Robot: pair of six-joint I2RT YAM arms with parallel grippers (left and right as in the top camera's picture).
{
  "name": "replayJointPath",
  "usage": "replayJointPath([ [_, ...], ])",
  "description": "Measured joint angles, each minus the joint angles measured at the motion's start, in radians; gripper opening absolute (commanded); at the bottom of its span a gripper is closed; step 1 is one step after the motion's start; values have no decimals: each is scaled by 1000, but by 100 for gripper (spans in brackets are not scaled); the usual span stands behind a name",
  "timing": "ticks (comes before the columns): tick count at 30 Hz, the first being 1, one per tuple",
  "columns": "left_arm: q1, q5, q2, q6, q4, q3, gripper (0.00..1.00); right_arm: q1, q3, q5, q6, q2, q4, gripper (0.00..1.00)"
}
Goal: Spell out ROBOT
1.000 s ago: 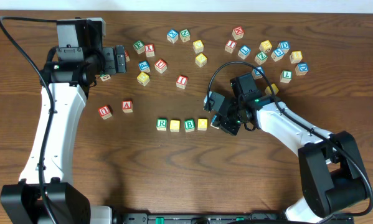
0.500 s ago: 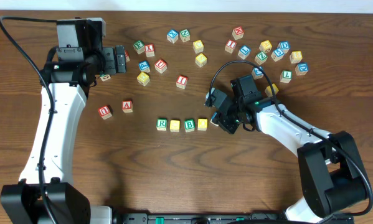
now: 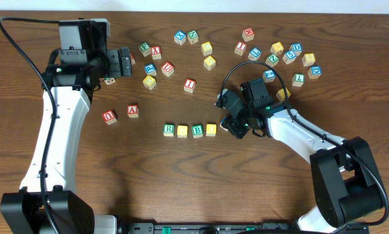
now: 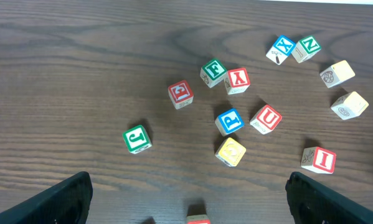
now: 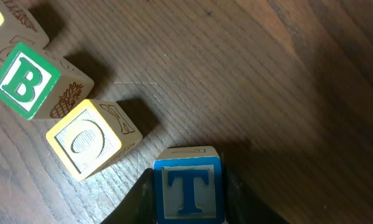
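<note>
Four cubes stand in a row at mid-table: green R (image 3: 169,129), a yellow face (image 3: 182,130), green B (image 3: 197,130) and a second yellow face (image 3: 211,129). In the right wrist view the B (image 5: 24,82) and a yellow O cube (image 5: 86,143) lie up left. The blue T cube (image 5: 189,190) sits just right of the O. My right gripper (image 5: 189,202) is shut on the T, a finger against each side. From overhead the right gripper (image 3: 233,123) hides the T at the row's right end. My left gripper (image 3: 126,62) hangs open at the far left, holding nothing (image 4: 189,193).
Loose cubes lie around: red U (image 3: 109,116) and red A (image 3: 133,110) left of the row, red I (image 3: 189,84) behind it. A cluster (image 3: 285,55) sits at the back right, and several more lie near the left gripper, among them green J (image 4: 137,138).
The right gripper has crept slightly toward the far side beside the row's end, still around the T. The left arm has not moved.
</note>
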Motion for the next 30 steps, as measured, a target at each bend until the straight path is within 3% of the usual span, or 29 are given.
replayJointPath([
  [5,0,0,0,0,0,0,98,2,0,2,24,0,-1,26],
  [7,0,0,0,0,0,0,98,5,0,10,38,0,-3,49],
  [8,0,0,0,0,0,0,98,9,0,18,43,0,-7,64],
  [9,0,0,0,0,0,0,98,12,-3,23,48,0,-9,89],
  [10,0,0,0,0,0,0,98,14,-4,26,47,0,-8,99],
  [30,0,0,0,0,0,0,98,19,-5,43,48,0,3,99],
])
